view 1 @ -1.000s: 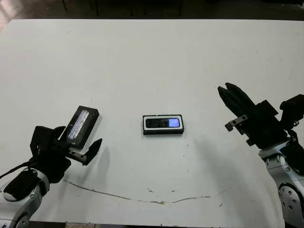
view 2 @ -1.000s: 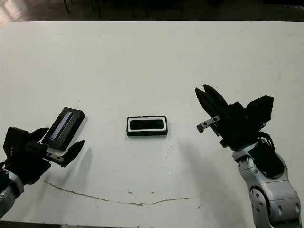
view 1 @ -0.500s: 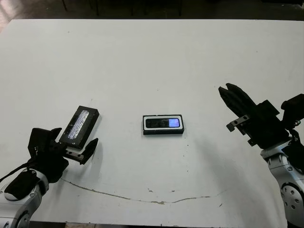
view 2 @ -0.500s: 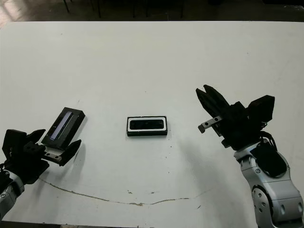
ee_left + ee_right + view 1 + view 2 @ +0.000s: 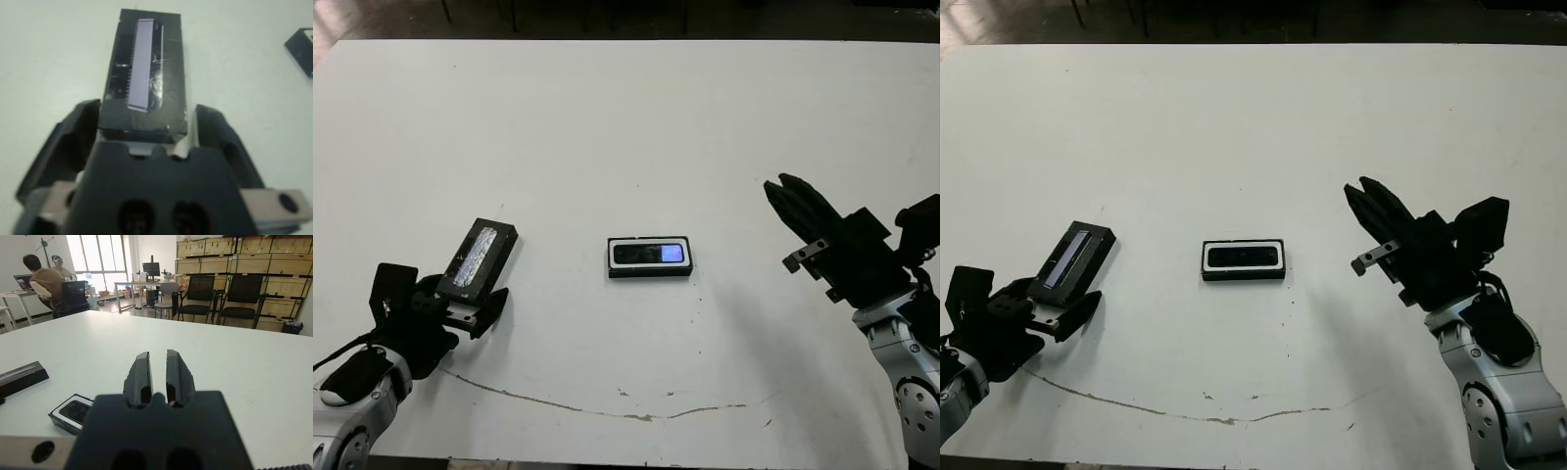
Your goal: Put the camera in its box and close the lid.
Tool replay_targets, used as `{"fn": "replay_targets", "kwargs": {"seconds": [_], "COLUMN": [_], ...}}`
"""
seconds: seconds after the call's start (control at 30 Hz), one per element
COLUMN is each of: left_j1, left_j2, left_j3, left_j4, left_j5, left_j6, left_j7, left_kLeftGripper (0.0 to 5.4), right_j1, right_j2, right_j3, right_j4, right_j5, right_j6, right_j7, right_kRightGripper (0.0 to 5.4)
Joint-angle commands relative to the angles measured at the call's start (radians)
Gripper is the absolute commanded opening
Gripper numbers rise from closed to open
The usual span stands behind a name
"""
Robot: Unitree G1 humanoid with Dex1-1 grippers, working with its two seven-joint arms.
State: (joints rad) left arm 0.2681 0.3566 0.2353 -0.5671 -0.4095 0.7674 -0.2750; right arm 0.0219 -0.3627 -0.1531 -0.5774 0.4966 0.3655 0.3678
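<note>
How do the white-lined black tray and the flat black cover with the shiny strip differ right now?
The white-lined black tray lies crosswise at mid-table; the flat black cover with the shiny strip lies slanted on the robot's left. The tray holds the slim black camera; the cover holds nothing. The left gripper straddles the cover's near end; nothing touches the tray. Both are similar-sized rectangles.

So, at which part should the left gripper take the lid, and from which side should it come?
Probably across the lid's two long edges at its near short end, coming from the robot's own side along its length. It lies flat on the table, strip up, so only the thin sides can be pinched. In the left wrist view the left gripper's open fingers already flank that end.
</note>
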Motion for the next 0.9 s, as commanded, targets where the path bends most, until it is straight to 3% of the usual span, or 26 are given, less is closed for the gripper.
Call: {"fn": "replay_targets", "kwargs": {"seconds": [0.03,0.27,0.63,0.9], "left_j1": [0.022,0.004,0.002,-0.083], "left_j2": [-0.015,-0.031,-0.024,0.115], "left_j3": [-0.002,0.015,0.041,0.040], "left_j4": [0.012,0.012,0.002,0.009], "left_j5": [-0.018,-0.053,-0.098,-0.070], "left_j6": [0.054,0.118,0.061,-0.134], "left_j7": [0.015,0.052,0.021,-0.165], "left_kLeftGripper": [3.11,1.75,1.57,1.57], "right_j1": [0.015,0.011,0.014,0.011], "right_j2": [-0.012,-0.012,-0.009,0.001], "right_j3": [-0.003,-0.002,0.002,0.015], "right_j4": [0.006,0.011,0.014,0.015], "right_j5": [-0.003,-0.012,-0.021,-0.064], "right_j6": [0.020,0.022,0.004,-0.016], "right_j7": [0.000,-0.003,0.006,-0.006], "right_kRightGripper": [0.00,0.00,0.00,0.00]}}
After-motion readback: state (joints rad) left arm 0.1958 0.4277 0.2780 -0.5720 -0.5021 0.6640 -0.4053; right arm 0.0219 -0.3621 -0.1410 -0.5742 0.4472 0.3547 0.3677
